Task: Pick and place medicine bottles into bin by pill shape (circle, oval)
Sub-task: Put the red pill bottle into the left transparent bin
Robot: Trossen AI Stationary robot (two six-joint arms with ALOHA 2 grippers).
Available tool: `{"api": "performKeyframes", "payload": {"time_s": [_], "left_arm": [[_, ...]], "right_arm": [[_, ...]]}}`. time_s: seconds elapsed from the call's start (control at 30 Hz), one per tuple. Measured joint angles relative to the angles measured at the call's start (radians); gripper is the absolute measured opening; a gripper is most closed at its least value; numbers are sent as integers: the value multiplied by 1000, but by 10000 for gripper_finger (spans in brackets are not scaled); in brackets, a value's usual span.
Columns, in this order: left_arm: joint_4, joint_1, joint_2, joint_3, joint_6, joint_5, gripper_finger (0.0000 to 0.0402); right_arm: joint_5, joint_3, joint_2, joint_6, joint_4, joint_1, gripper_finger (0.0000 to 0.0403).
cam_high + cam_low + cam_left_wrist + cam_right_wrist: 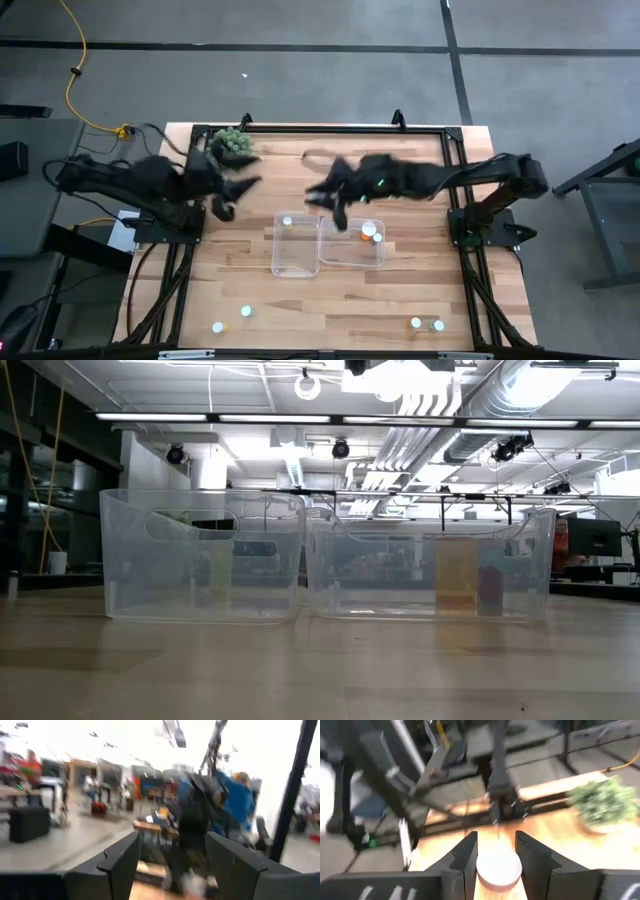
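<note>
My right gripper (326, 200) is in the air over the middle of the table, just beyond the two clear bins' far walls, shut on a medicine bottle with a white cap (499, 867). My left gripper (238, 197) is open and empty beside the fuzzy green plant (235, 143). In its own wrist view nothing lies between its fingers (172, 865). One bottle (287, 221) stands in the left bin (280, 268). Two bottles (371, 232) stand in the right bin (352, 264). Several more bottles stand on the table near its front edge, at the left (245, 311) and at the right (415, 322). My right gripper pinches the bottle's round white ribbed cap (485, 870) between its two fingers, one on each side. The cap hides the bottle's body. No part of the bottle shows resting on the table or on a bin.
The low view shows both clear bins side by side, with an orange bottle (456, 575) in the right one. The black frame rail (330, 128) runs along the table's far edge. A person in blue (240, 800) is in the room beyond the table.
</note>
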Motion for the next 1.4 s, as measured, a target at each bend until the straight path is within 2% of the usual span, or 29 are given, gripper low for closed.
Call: {"api": "performKeyframes", "payload": {"time_s": [0.17,0.33,0.43,0.67,0.9,1.0,1.23,1.4], "left_arm": [[-1,0,-116,0,15,-15,216],[-2,-13,-152,0,15,-13,216],[-3,-24,-153,0,15,-21,216],[-3,-29,-135,0,7,-24,216],[-3,-29,-134,0,26,-48,216],[-3,-29,-134,0,59,-60,216],[-2,-28,-127,0,86,-97,216],[6,-29,-120,0,86,-98,216]], "right_arm": [[-3,0,157,-47,19,54,103],[-58,0,305,-58,53,54,103],[-95,-1,377,-55,153,41,103],[-103,-20,513,-41,396,17,103],[-103,-211,462,39,597,16,103],[-78,-276,425,17,661,35,103],[86,-273,463,-109,665,83,104],[98,-259,486,-201,665,81,104]]}}
